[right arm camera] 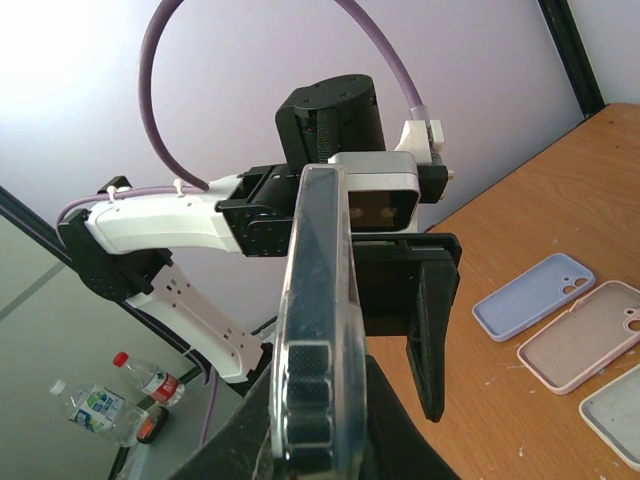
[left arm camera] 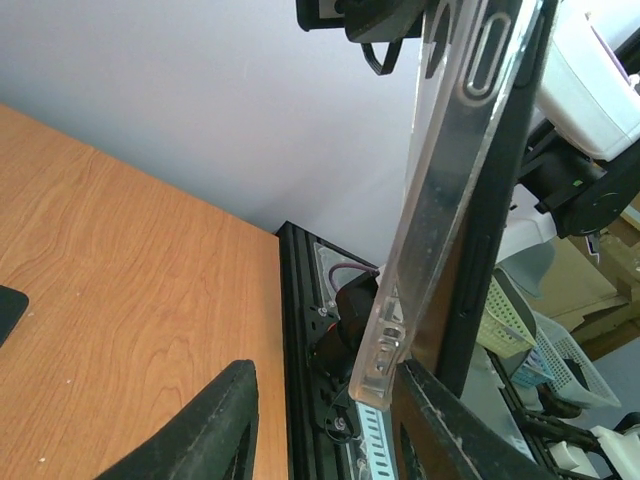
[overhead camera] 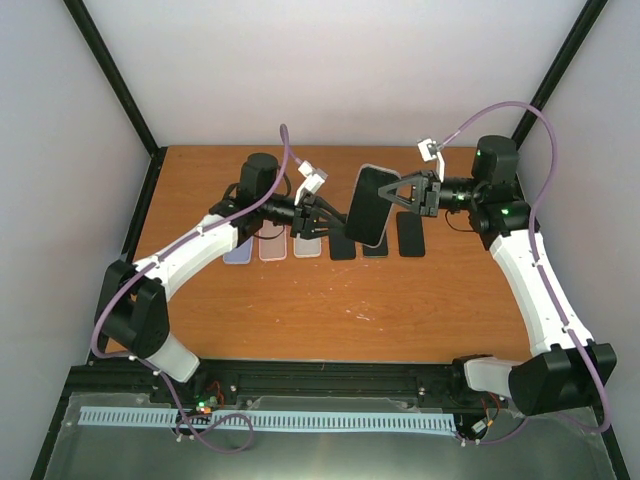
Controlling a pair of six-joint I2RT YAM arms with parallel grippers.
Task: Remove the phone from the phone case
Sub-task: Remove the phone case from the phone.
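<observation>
Right now you have the dark phone in its clear plastic case held in the air above the wooden counter, between the two arms. Your right end effector is clamped on its right side. Your left end effector straddles the opposite edge with its fingers apart: one finger touches the case, the other stands clear of it. Pale empty cases and black flat pieces lie in a row on the counter beneath.

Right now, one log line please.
right gripper: shut on cased phone, aloft | left gripper: open around its edge | extraction: not yet done
</observation>
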